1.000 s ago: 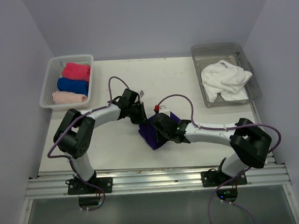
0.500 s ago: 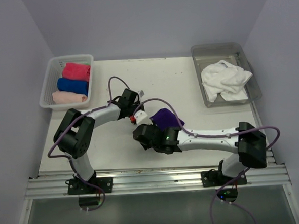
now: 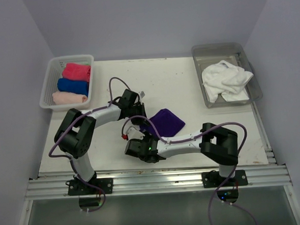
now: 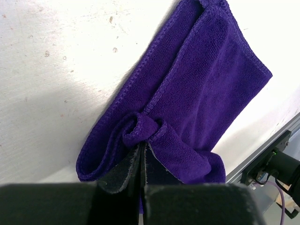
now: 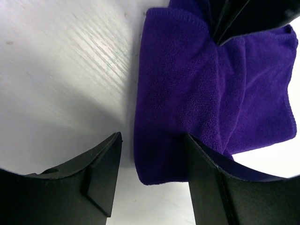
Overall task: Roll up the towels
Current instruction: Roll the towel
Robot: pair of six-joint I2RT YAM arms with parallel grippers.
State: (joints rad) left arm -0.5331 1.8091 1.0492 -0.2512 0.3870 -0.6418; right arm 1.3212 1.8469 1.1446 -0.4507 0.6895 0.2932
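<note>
My left end effector (image 4: 142, 158) is clenched on a bunched fold of the purple towel (image 4: 201, 89), which lies mid-frame in the top view. That's prob. to anchor the end so a roll can start. My right end effector (image 5: 152, 140) is spread wide, gripping nothing, w/ the towel's near edge between its fingers on the counter (image 5: 61, 61). Free room is top middle. The basket (image 3: 46, 91) upper left & the bin (image 3: 217, 46) upper right are well apart.

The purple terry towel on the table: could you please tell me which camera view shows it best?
The left wrist view: the purple terry towel fills it, with folds, hem and the pinched spot clear. The right wrist view shows only part of it, cut off at the frame; the top view shows only a small, partly hidden patch.
</note>
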